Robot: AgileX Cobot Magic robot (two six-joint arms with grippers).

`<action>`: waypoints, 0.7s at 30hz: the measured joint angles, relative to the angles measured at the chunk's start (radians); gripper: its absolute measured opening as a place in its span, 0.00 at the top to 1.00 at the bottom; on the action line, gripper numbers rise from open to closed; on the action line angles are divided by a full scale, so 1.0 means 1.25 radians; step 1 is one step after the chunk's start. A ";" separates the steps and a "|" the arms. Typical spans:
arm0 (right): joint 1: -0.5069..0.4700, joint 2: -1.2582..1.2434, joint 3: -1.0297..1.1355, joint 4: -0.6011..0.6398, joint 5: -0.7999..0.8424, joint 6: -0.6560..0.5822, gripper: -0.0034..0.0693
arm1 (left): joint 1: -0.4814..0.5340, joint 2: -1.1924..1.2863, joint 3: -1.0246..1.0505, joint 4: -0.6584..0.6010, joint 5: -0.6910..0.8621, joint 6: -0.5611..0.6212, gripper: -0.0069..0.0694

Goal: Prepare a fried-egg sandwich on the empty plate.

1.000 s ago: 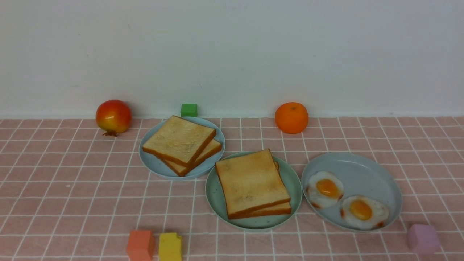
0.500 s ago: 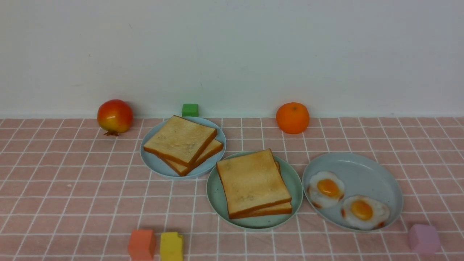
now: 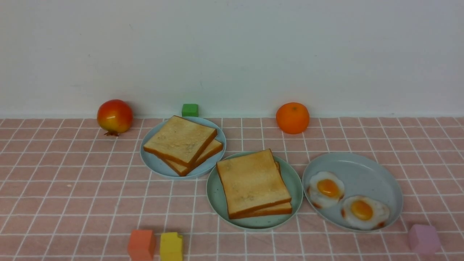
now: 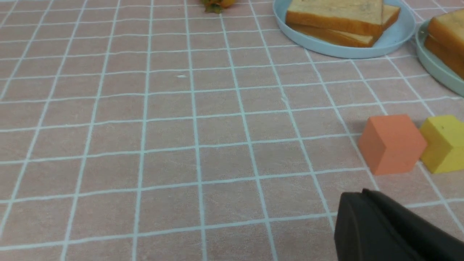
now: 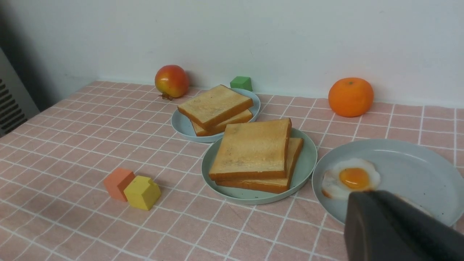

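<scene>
The mint-green plate (image 3: 214, 195) sits at the table's middle with two toast slices (image 3: 252, 181) stacked on it, the top one slightly askew. No egg shows between them. Two fried eggs (image 3: 325, 188) (image 3: 363, 211) lie on the larger blue-grey plate (image 3: 366, 166) to its right. Neither gripper shows in the front view. My left gripper (image 4: 357, 197) is shut and empty, low over the cloth near the orange cube (image 4: 391, 143). My right gripper (image 5: 362, 199) is shut and empty, raised in the air in front of the table's near side, well short of the egg plate (image 5: 417, 170).
A smaller pale blue plate (image 3: 156, 165) with two more toast slices (image 3: 179, 139) stands behind left. A red fruit (image 3: 114, 116), green cube (image 3: 190, 110) and orange (image 3: 292, 117) sit along the wall. Yellow (image 3: 171, 246) and pink (image 3: 423, 238) cubes lie near the front.
</scene>
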State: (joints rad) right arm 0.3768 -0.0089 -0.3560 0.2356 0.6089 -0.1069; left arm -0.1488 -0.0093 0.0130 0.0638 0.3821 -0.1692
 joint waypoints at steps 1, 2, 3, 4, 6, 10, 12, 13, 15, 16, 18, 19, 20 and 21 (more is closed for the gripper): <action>0.000 0.000 0.000 0.000 0.000 0.000 0.91 | 0.019 0.000 0.000 0.000 0.000 0.000 0.89; 0.000 0.000 0.000 0.000 0.000 0.000 0.91 | 0.026 0.000 0.000 0.000 0.000 0.000 0.89; 0.000 0.000 0.000 0.000 0.000 0.000 0.91 | 0.043 0.000 0.000 0.000 0.000 0.000 0.89; 0.000 0.000 0.000 0.000 0.000 0.000 0.91 | 0.052 0.000 0.000 0.000 0.000 0.000 0.89; 0.000 0.000 0.000 0.000 0.001 0.000 0.91 | 0.062 0.000 0.000 0.000 0.000 0.000 0.89; 0.000 0.000 0.000 0.000 0.001 0.000 0.91 | 0.067 0.000 0.001 0.000 -0.003 -0.001 0.89; 0.000 0.000 0.000 0.000 0.001 0.000 0.91 | 0.067 0.000 0.001 0.000 -0.003 -0.001 0.89; 0.000 0.000 0.000 0.000 0.001 0.000 0.91 | 0.067 0.000 0.001 -0.001 -0.004 -0.001 0.89; 0.000 0.000 0.000 0.000 0.001 0.000 0.91 | 0.067 0.000 0.001 -0.001 -0.004 -0.001 0.89; 0.000 0.000 0.000 0.000 0.001 0.000 0.91 | 0.067 0.000 0.001 -0.001 -0.005 -0.001 0.89; 0.000 0.000 0.000 0.000 0.001 0.000 0.90 | 0.067 0.000 0.001 -0.001 -0.006 -0.001 0.88; 0.000 0.000 0.000 0.000 0.001 0.000 0.90 | 0.067 0.000 0.001 -0.001 -0.006 -0.001 0.88; 0.000 0.000 0.000 0.000 0.001 0.000 0.90 | 0.067 0.000 0.001 -0.001 -0.006 -0.001 0.88; 0.000 0.000 0.000 0.000 0.001 0.000 0.90 | 0.067 0.000 0.001 -0.001 -0.006 -0.001 0.88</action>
State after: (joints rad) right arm 0.3768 -0.0089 -0.3560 0.2356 0.6097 -0.1069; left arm -0.0655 -0.0093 0.0148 0.0630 0.3745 -0.1704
